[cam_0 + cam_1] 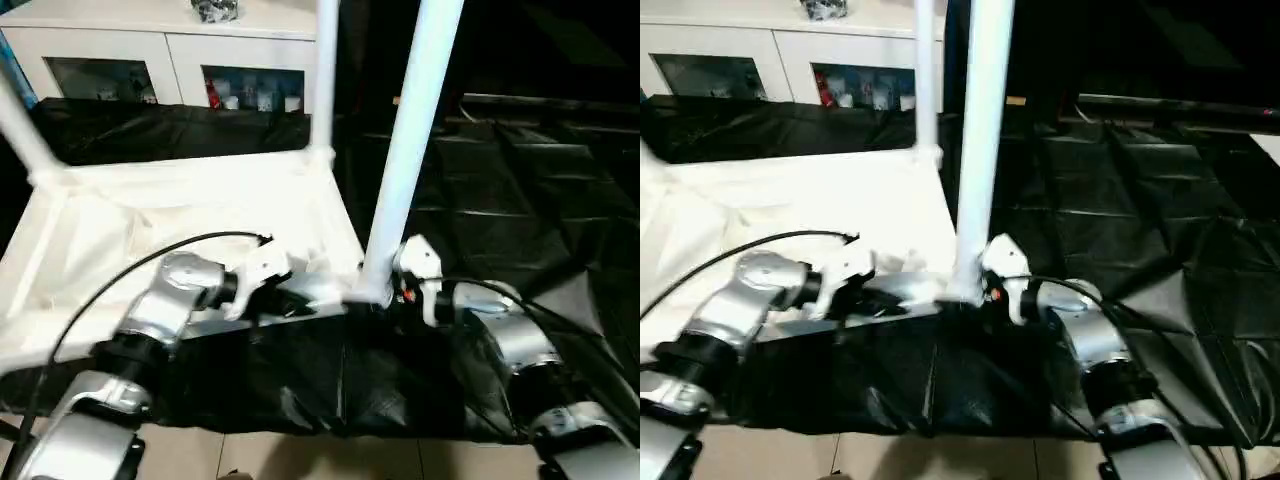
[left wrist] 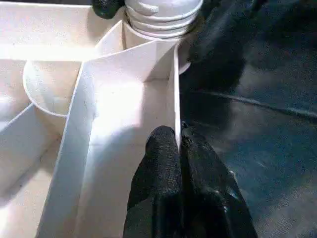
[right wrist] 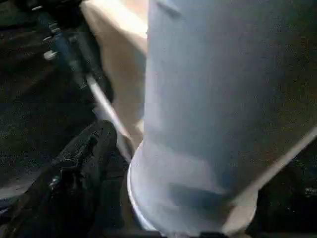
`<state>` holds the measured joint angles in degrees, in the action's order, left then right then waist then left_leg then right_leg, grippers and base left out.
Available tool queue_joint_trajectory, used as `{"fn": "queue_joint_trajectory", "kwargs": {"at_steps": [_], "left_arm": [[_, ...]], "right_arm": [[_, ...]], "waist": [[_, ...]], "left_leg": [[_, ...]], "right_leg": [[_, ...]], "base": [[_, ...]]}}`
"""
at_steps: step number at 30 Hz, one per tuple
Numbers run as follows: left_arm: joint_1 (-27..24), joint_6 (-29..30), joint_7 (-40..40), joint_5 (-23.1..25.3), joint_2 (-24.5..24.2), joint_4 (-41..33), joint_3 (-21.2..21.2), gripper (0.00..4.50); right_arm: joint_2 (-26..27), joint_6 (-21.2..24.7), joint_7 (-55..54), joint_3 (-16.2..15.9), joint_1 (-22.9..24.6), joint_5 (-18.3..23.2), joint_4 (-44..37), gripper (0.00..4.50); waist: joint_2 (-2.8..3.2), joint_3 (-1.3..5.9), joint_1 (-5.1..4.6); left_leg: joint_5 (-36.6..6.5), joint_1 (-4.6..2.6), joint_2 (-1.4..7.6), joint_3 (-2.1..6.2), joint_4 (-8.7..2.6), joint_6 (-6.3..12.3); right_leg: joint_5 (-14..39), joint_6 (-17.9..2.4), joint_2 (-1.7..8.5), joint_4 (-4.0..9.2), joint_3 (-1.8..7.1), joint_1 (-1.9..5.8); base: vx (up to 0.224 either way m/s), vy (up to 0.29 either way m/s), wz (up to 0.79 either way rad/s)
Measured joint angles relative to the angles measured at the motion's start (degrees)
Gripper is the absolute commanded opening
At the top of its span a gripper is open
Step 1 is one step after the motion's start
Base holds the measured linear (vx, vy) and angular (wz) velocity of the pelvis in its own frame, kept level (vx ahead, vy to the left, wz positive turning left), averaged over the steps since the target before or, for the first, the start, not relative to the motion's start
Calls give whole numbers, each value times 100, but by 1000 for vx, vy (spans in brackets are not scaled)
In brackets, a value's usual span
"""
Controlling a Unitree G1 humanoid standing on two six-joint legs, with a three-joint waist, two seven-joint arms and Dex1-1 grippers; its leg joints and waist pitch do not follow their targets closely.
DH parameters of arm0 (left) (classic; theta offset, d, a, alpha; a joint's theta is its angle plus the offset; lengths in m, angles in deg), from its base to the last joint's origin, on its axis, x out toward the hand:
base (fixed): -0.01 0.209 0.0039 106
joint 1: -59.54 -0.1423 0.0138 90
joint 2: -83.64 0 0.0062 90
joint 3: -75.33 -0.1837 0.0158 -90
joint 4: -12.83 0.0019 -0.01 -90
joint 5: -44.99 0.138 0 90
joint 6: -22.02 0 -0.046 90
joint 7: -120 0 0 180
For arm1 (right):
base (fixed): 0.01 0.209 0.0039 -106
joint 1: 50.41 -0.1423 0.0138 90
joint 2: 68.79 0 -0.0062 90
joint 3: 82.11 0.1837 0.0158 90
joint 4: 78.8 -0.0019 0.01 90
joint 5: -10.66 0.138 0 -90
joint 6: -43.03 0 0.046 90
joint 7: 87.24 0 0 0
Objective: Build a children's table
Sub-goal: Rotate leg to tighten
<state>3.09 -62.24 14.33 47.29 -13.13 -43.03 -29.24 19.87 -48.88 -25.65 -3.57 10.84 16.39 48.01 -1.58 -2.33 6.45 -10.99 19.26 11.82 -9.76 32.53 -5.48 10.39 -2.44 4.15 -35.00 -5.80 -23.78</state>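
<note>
The children's table top lies upside down on a black sheet, ribbed underside up. Three white legs stand in its corner sockets: far left, far right and near right. My left gripper is shut on the thin near rim wall of the top, just beside the near right socket. My right gripper is at the foot of the near right leg. One black finger stands off the tube with a gap; the other finger is hidden behind the tube.
A white cabinet with glass doors stands at the back. The black sheet covers the ground to the right and behind. Pale floor shows at the near edge. A black cable loops over my left forearm.
</note>
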Motion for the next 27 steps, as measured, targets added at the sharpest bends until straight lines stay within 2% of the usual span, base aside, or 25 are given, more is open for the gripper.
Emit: {"fn": "queue_joint_trajectory", "kwargs": {"at_steps": [6, 12, 18, 21, 23, 27], "left_arm": [[-140, 7, 313, -88, -216, -228, -10, 0], [-143, 4, 484, -149, -284, -236, -17, 0], [-139, 146, 363, -133, -191, -233, -22, 0], [-134, 339, 41, -83, -98, -228, 4, 0], [-88, 515, -363, 38, 49, -196, 22, 0], [77, 879, -1257, 266, 556, 9, 98, 0]], "right_arm": [[-40, 129, 454, -45, -1, 116, -65, 322], [-56, 351, 657, -47, 0, 192, -187, 280], [45, 456, 540, -11, 63, 195, -206, 272], [273, 474, -71, 165, 143, 136, -143, 272], [580, 451, -914, 362, 137, 75, 66, 272], [1126, 515, -2545, 764, -117, -10, 580, 271]], "waist": [[-42, -21, -3], [-47, -24, 2], [-52, -20, 4], [-63, -13, -16], [-86, -1, -71], [-83, 0, -152]], "left_leg": [[-18, -4, 1, 3, 5, -31], [-17, -1, 1, 0, 0, -29], [-18, -10, 1, 0, 2, -31], [-15, -33, 1, 3, 3, -38], [-6, -63, 2, 9, 5, -52], [-5, -123, -3, 15, 11, -52]], "right_leg": [[8, 22, 1, 1, 2, 6], [-3, 2, 1, 0, 2, 3], [-1, 5, 1, -1, 2, 11], [13, 30, 1, 0, 3, 33], [14, 32, 1, 1, 3, 58], [18, 38, 11, 46, -4, 117]], "base": [[0, 0, 0], [0, 0, 0], [0, 0, 0], [0, 0, 0], [0, 0, 0], [0, 0, 0]]}}
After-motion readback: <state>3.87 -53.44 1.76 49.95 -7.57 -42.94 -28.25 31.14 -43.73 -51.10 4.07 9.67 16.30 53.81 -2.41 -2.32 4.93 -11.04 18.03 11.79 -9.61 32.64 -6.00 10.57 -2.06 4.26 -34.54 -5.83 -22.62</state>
